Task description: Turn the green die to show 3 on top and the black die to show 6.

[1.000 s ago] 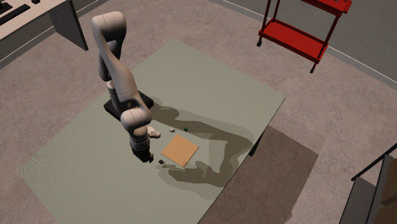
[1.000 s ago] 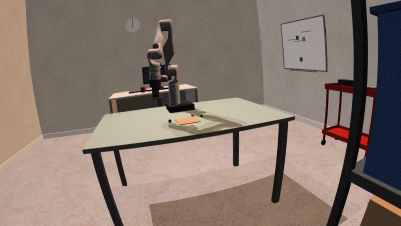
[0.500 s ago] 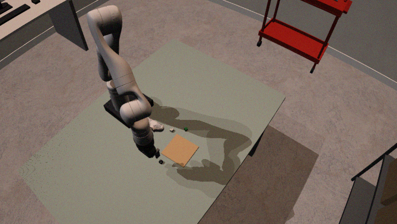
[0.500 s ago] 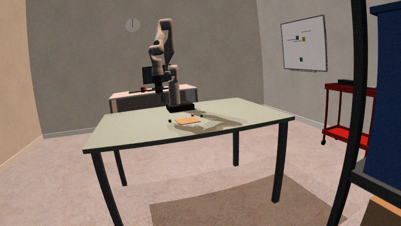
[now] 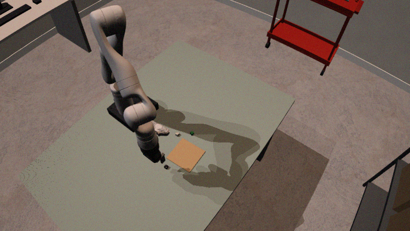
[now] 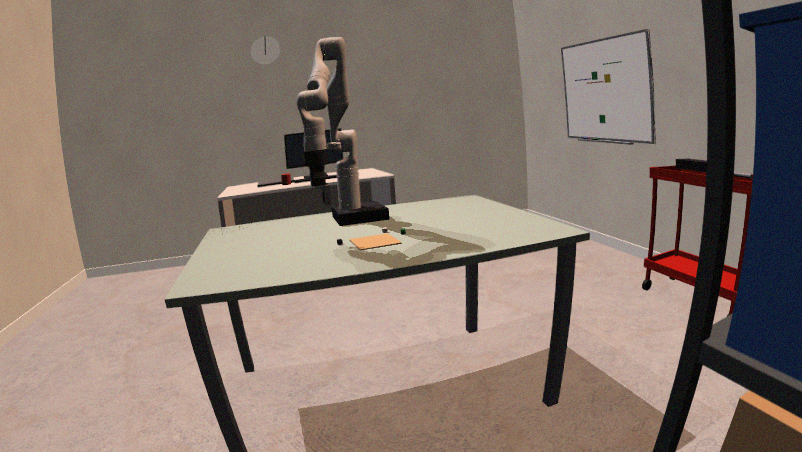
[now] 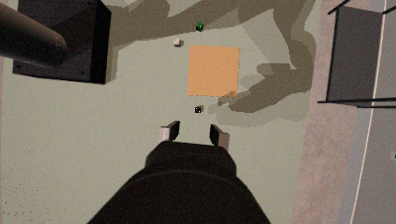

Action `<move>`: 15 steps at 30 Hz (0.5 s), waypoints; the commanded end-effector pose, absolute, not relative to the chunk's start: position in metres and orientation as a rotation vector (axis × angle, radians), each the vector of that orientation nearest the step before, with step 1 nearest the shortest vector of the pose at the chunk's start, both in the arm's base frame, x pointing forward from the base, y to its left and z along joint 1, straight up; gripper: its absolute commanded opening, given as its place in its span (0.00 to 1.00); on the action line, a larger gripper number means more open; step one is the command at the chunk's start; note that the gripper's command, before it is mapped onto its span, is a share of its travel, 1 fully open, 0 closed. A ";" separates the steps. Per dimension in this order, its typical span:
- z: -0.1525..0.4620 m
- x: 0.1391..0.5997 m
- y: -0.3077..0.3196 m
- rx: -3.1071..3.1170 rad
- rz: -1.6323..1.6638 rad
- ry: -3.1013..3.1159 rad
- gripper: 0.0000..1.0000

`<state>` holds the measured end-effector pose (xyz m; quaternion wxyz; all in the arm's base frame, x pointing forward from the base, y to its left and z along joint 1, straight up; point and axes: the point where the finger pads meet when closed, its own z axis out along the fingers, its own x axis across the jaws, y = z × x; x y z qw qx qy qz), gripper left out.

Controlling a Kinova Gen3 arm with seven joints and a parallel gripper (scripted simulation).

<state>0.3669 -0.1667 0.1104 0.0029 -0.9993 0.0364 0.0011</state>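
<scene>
Widely parted, holding nothing, the gripper (image 5: 162, 157) (image 6: 324, 194) (image 7: 194, 129) looms nearest the wrist camera. At twelve o'clock beyond sits the black die (image 5: 166, 166) (image 6: 339, 241) (image 7: 198, 109); an off-centre descent could knock it.

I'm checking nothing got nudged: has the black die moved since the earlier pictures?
No visible movement: in the top view, the black die keeps its place beside the orange mat.
</scene>
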 end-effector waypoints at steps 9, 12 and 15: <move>0.085 0.368 -0.167 -3.134 0.001 0.114 1.00; 0.074 0.368 -0.167 -3.134 0.001 0.114 1.00; 0.062 0.368 -0.166 -3.134 0.001 0.114 1.00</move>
